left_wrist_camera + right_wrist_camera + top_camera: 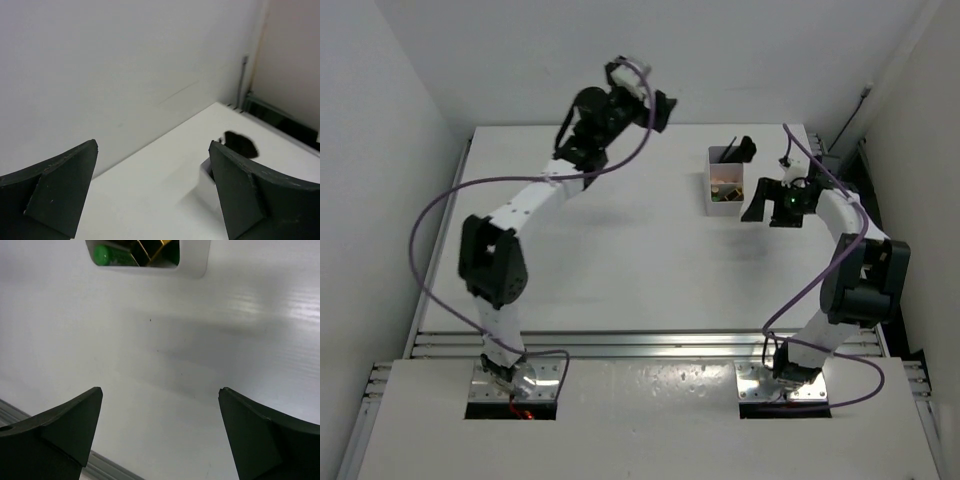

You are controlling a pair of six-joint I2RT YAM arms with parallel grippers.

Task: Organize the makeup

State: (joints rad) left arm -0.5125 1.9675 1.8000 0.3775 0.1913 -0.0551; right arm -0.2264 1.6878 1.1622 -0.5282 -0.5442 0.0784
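Observation:
The makeup sits in a small white box (712, 170) at the back right of the table. A black flared brush head (743, 149) sticks up out of it, and green tubes and a gold-edged case (726, 189) lie in its near part. My left gripper (661, 108) hangs open and empty high over the table's back edge, to the left of the box. In its wrist view the box (204, 181) and the brush head (242, 143) show past the right finger. My right gripper (757, 201) is open and empty just right of the box. Its wrist view shows a green tube (102, 254) and the gold case (159, 247) inside the box (194, 259).
White walls close the table in at the back and both sides. A metal rail (640, 345) runs along the near edge and shows in the right wrist view as a grey strip (20, 414). A pipe and dark frame (243, 82) stand in the back right corner.

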